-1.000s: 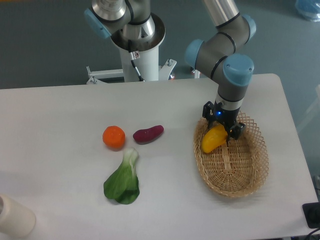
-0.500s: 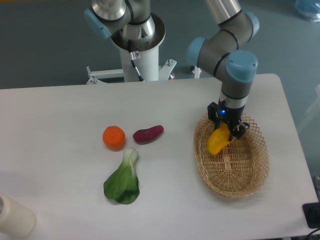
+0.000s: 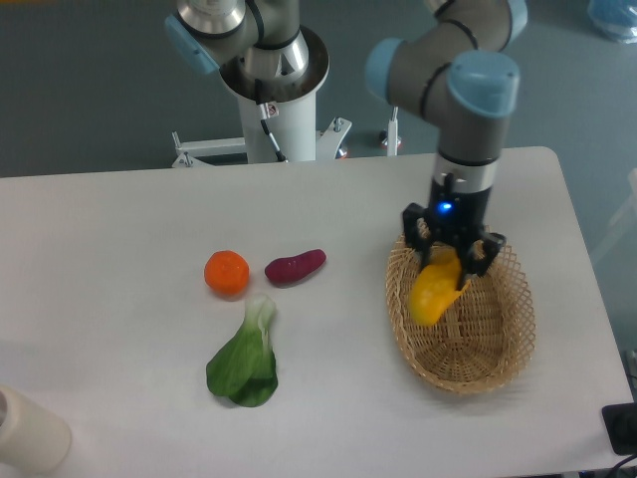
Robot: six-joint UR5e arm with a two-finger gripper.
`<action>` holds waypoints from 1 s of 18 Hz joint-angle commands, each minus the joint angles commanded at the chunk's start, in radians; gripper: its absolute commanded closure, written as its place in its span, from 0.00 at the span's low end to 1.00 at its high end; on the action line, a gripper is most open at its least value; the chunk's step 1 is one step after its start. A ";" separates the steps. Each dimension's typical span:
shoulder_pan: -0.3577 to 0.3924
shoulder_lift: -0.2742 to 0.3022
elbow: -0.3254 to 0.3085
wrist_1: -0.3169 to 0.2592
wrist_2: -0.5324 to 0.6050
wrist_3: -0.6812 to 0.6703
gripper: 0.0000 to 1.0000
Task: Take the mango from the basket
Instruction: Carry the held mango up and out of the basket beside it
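The yellow mango (image 3: 433, 292) hangs tilted in my gripper (image 3: 450, 261), its upper end clamped between the black fingers and its lower end pointing down over the basket. My gripper is shut on it, and the mango looks lifted clear of the weave. The oval tan wicker basket (image 3: 493, 334) lies on the right side of the white table, directly under the fruit. The arm's wrist stands upright above the basket's far rim.
A round orange fruit (image 3: 227, 273) and a dark purple oblong vegetable (image 3: 295, 266) lie mid-table to the left. A leafy green vegetable (image 3: 245, 358) lies in front of them. A cream cylinder (image 3: 25, 431) stands at the front left corner. The robot base (image 3: 274, 90) rises behind.
The gripper has risen with the mango held in it, and the wrist has turned. The fruit now hangs higher above the basket floor. Other items stay put.
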 joint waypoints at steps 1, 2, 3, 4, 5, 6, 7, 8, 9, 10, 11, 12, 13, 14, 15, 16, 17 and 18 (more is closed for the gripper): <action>-0.014 0.002 0.002 0.002 0.002 -0.026 0.50; -0.025 0.011 0.003 0.003 0.000 -0.042 0.50; -0.035 0.015 0.003 0.003 -0.002 -0.048 0.50; -0.048 0.018 0.005 0.003 -0.002 -0.069 0.50; -0.057 0.023 0.005 0.003 0.000 -0.095 0.50; -0.063 0.026 0.005 0.005 0.000 -0.108 0.50; -0.069 0.026 0.008 0.005 0.000 -0.117 0.50; -0.075 0.026 0.011 0.005 0.000 -0.126 0.50; -0.078 0.025 0.011 0.006 0.000 -0.128 0.50; -0.078 0.022 0.011 0.006 0.002 -0.131 0.50; -0.078 0.021 0.009 0.006 0.002 -0.131 0.50; -0.078 0.023 0.009 0.006 0.002 -0.131 0.50; -0.080 0.023 0.009 0.006 0.002 -0.132 0.50; -0.080 0.025 0.009 0.006 0.002 -0.132 0.50; -0.080 0.025 0.009 0.006 0.002 -0.132 0.50; -0.081 0.025 0.009 0.006 0.002 -0.132 0.50; -0.082 0.026 0.006 0.005 0.003 -0.132 0.50; -0.082 0.026 0.003 0.005 0.005 -0.131 0.50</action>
